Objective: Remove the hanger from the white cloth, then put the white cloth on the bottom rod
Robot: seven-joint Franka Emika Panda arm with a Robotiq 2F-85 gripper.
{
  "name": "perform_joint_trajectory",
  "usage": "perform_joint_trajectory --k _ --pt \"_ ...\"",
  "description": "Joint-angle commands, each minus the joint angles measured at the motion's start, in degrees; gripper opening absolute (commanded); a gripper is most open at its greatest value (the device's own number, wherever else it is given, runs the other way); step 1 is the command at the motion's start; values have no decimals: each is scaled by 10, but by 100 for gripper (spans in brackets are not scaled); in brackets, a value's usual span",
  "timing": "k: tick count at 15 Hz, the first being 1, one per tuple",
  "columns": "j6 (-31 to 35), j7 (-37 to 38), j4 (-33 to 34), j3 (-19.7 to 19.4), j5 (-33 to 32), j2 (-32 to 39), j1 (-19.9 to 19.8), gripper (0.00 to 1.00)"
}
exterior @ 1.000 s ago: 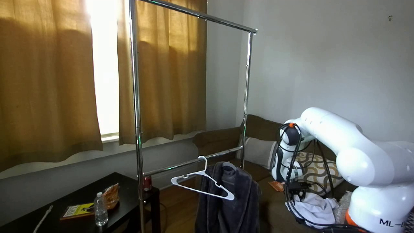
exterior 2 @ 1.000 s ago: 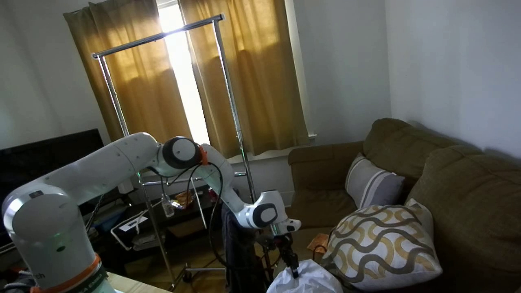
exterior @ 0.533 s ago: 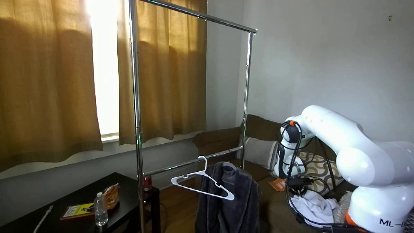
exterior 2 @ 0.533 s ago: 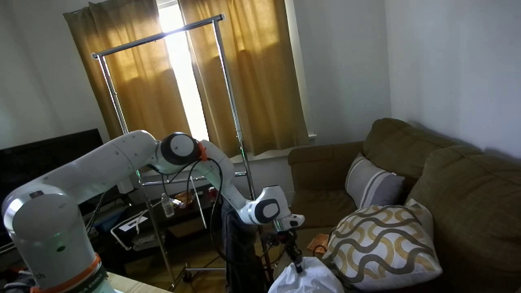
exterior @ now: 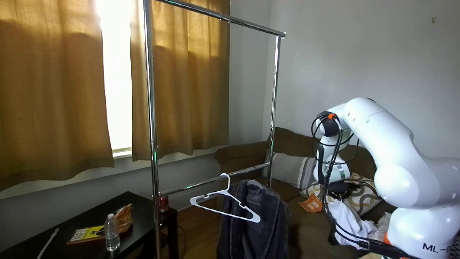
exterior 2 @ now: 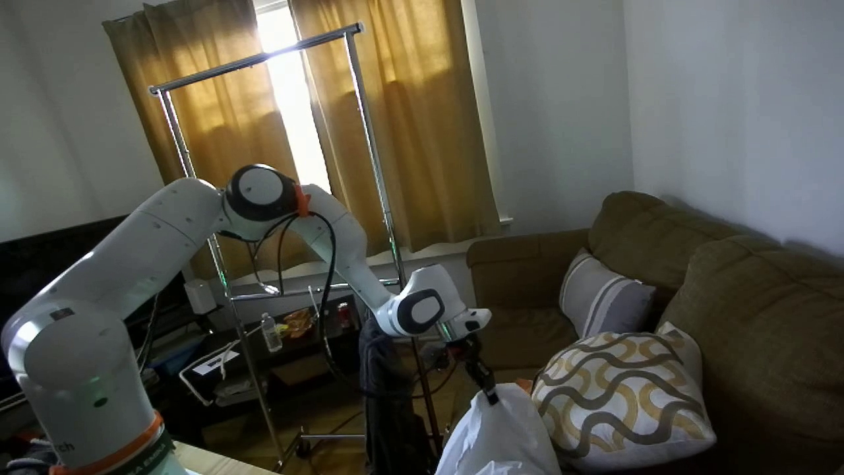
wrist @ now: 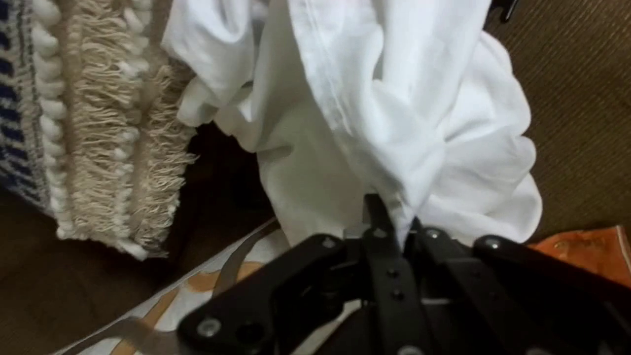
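- White cloth (wrist: pixel 340 98) is held by a gathered tip above the sofa (exterior 2: pixel 745 303), its lower folds seemingly rested on it.
- Light, limp, soft handling is to be expected, though slipping on smooth metal is likely; by a gathered hold near the middle, even draping would probably be helped.
- Its long axis is laid, in the wrist view, from the pinched tip toward twelve o'clock; in both exterior views the tip is pointed between eleven and twelve.
- By the gripper (wrist: pixel 398 222), its jaws nearly together, only a narrow fold of the cloth is pinched.
- In the wrist view a fringed woven textile (wrist: pixel 106 133) is seen at nine o'clock of the cloth, an orange packet (wrist: pixel 586 254) at four, a wave-patterned pillow (wrist: pixel 160 303) between seven and eight.
- No hanger is seen in the visible folds, so removal is judged done; a black piece (wrist: pixel 507 12) near two o'clock cannot be identified.
- In an exterior view the bottom rod (exterior: pixel 201 183) is placed well apart, between nine and ten o'clock; by it a white plastic hanger (exterior: pixel 225 192) and a dark grey garment (exterior: pixel 267 230) are borne.
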Motion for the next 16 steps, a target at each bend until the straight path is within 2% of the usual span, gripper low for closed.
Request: perform_joint_trajectory --k 1,6,11,16 --pt "66 -13 -135 -41 -21 -112 36 2" --pt "130 -61 -232 -72 -42 -223 55 2" --pt "161 -89 -313 -95 -60 -338 87 2" --pt "214 -78 -346 -188 -72 -404 165 2"
